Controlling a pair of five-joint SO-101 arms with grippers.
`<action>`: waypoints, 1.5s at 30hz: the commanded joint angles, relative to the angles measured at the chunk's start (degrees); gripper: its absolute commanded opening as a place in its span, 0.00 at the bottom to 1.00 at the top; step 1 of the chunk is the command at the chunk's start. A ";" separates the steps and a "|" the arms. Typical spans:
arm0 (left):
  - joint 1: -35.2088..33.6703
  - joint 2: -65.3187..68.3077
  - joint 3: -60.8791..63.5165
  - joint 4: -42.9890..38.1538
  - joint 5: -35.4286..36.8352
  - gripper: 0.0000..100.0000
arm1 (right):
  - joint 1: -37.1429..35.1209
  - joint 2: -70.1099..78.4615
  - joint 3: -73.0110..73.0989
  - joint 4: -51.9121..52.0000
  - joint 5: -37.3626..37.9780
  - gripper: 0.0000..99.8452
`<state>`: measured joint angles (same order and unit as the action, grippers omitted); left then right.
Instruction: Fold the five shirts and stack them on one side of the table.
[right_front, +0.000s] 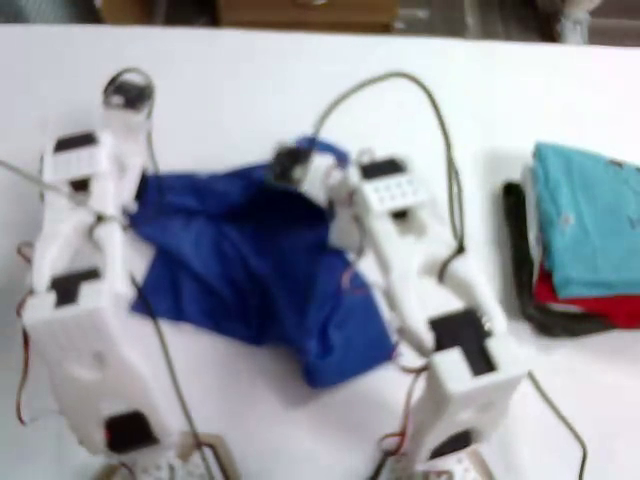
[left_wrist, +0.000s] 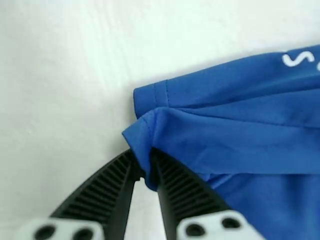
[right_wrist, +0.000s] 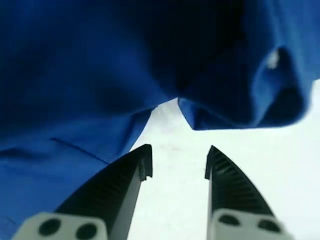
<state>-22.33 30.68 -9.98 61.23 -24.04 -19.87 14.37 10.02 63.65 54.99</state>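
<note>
A blue shirt lies crumpled in the middle of the white table, between the two arms. My left gripper is shut on a folded corner of the blue shirt at its hem; in the high view the left gripper sits at the shirt's left edge. My right gripper stands open over bare table with nothing between its fingers, and the blue shirt bunches just beyond its tips. From above, the right gripper is at the shirt's far edge.
A stack of folded shirts rests at the table's right side, teal on top, red and black below. A grey cable loops over the table behind the right arm. Bare tabletop stretches along the far side.
</note>
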 joint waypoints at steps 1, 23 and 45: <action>-1.05 -0.35 -2.24 0.53 -0.44 0.02 | 0.22 -3.21 0.79 -5.23 0.44 0.18; -1.14 -0.35 -2.68 1.93 -0.44 0.02 | 0.57 17.27 -13.19 -14.11 -3.60 0.15; -1.14 -0.35 -2.68 1.67 -0.44 0.02 | 8.13 19.03 -44.13 7.16 -3.52 0.02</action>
<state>-22.86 30.68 -9.98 62.73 -24.04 -11.78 33.98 -26.73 67.08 51.47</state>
